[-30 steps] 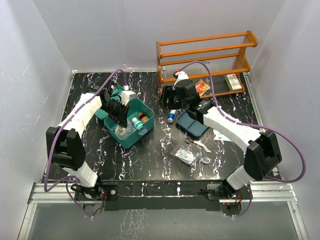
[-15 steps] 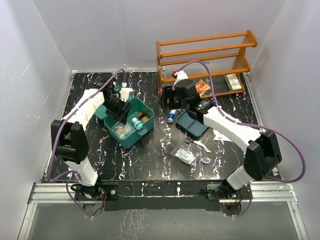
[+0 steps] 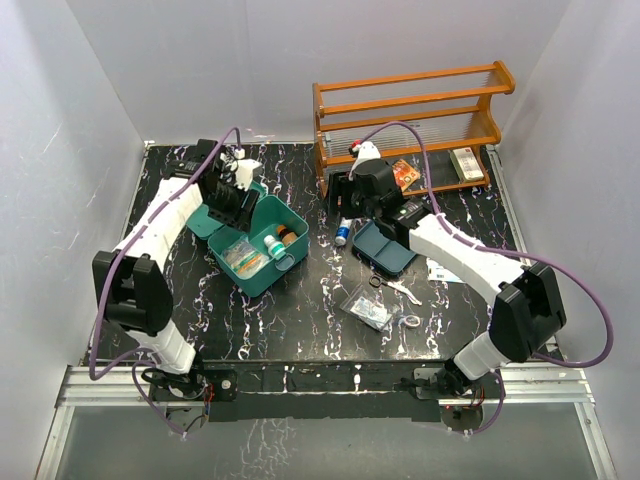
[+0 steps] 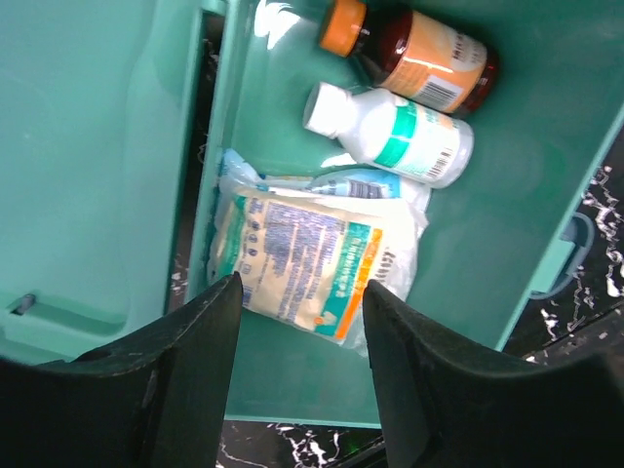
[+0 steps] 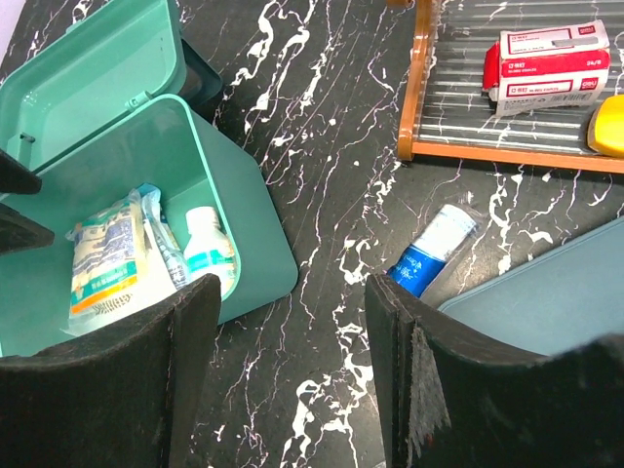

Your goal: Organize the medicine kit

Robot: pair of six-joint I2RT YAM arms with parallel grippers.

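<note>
The medicine kit [image 3: 276, 281] is a teal box standing open left of centre, its lid [image 3: 206, 222] laid back. Inside lie a brown bottle with an orange cap [image 4: 419, 54], a white bottle with a green label [image 4: 390, 132] and a printed packet [image 4: 312, 263]. My left gripper [image 3: 236, 188] hangs open and empty above the kit's rear edge [image 4: 300, 312]. My right gripper [image 3: 338, 198] is open too, over bare table between the kit [image 5: 249, 244] and a blue tube [image 5: 429, 255], holding nothing [image 5: 292, 312].
A dark blue tray [image 3: 385, 248] lies under the right arm, with the blue tube [image 3: 342, 235] beside it. Scissors [image 3: 397, 290] and a clear bag [image 3: 365, 308] lie nearer the front. The orange rack [image 3: 410, 115] at the back holds small boxes [image 5: 546, 63].
My left gripper has opened, left the packet lying in the kit, and drawn up and back toward the lid. The right arm has barely moved.
</note>
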